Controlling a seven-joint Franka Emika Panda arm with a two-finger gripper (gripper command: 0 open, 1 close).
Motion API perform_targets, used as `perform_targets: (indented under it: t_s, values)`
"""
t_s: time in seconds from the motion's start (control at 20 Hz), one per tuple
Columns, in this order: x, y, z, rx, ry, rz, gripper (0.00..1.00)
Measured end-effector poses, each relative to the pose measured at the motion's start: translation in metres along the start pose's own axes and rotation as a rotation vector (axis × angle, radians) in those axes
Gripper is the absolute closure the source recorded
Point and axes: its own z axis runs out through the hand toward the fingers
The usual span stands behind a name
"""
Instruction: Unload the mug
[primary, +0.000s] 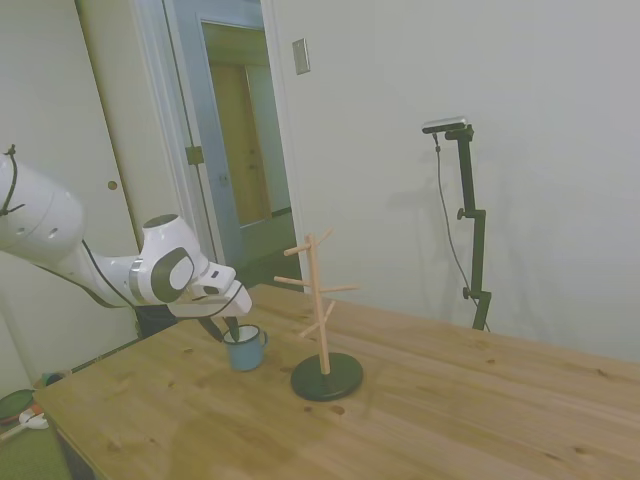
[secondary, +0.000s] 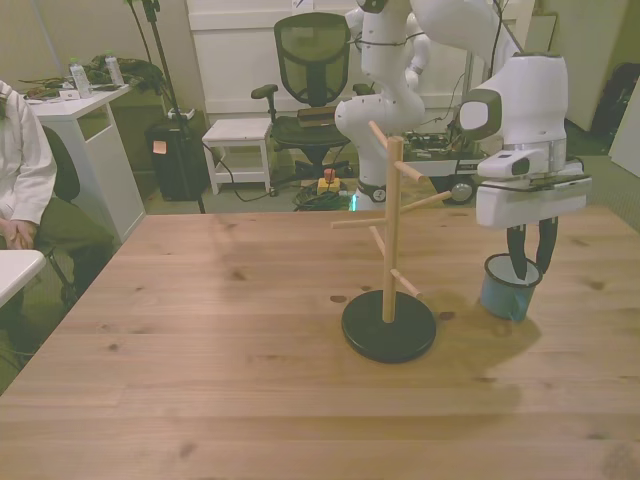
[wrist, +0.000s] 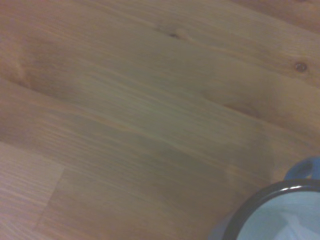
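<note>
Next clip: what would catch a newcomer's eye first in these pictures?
The white arm's gripper reaches down at the small light-blue mug, which stands upright on the wooden table toward the front view's right, with one finger over its rim. Beside it, apart, stands a wooden peg stand on a black round base, its pegs bare. A seated person shows at the front view's left edge.

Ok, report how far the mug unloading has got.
Done: the light-blue mug is off the wooden peg stand, upright on the table to the front view's right of it; every peg is bare. In hand: the end effector straddles the mug's rim, one finger inside, one outside; grip or release cannot be told. Left: let go if needed and lift clear.
</note>
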Motion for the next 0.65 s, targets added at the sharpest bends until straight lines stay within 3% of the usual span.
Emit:
perform_targets:
  t_s: [0.4,0.65]
  values:
    - [-0.006,-0.045,-0.092,-0.030,0.006,0.113,0.00]
    - [-0.009,-0.045,-0.112,-0.096,-0.027,0.250,0.00]
